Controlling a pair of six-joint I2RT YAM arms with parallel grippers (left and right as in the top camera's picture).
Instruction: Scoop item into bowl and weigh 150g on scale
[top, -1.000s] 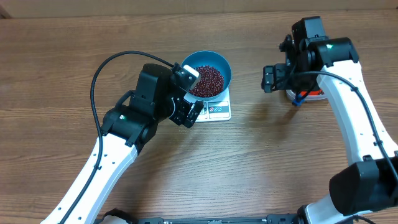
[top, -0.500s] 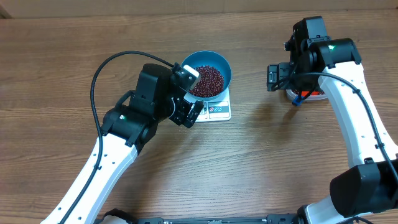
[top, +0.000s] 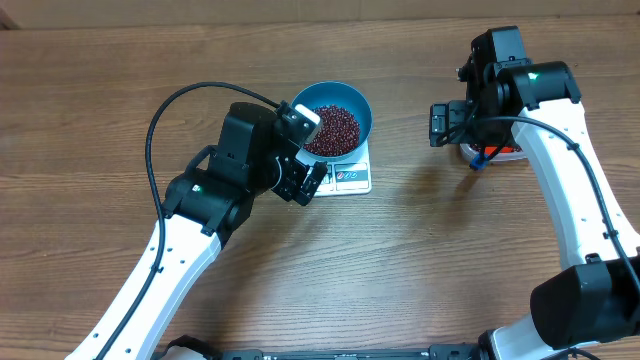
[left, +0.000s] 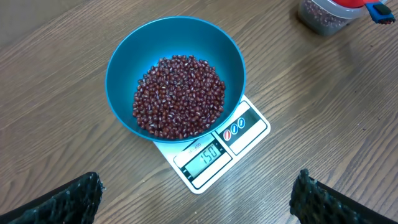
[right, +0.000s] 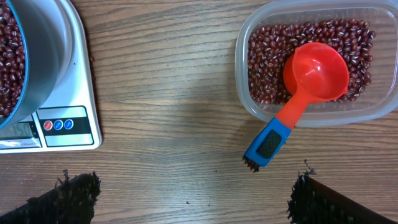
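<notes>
Left wrist view: the bowl (left: 124, 62) holding beans (left: 180, 93) sits on the scale (left: 250, 132). Left fingers (left: 71, 199) and right fingers (right: 74, 196) stand wide, empty.

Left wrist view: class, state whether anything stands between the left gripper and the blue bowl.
Nothing visible does. Between the open left gripper and the blue bowl lie only bare table and the scale beneath it.
</notes>
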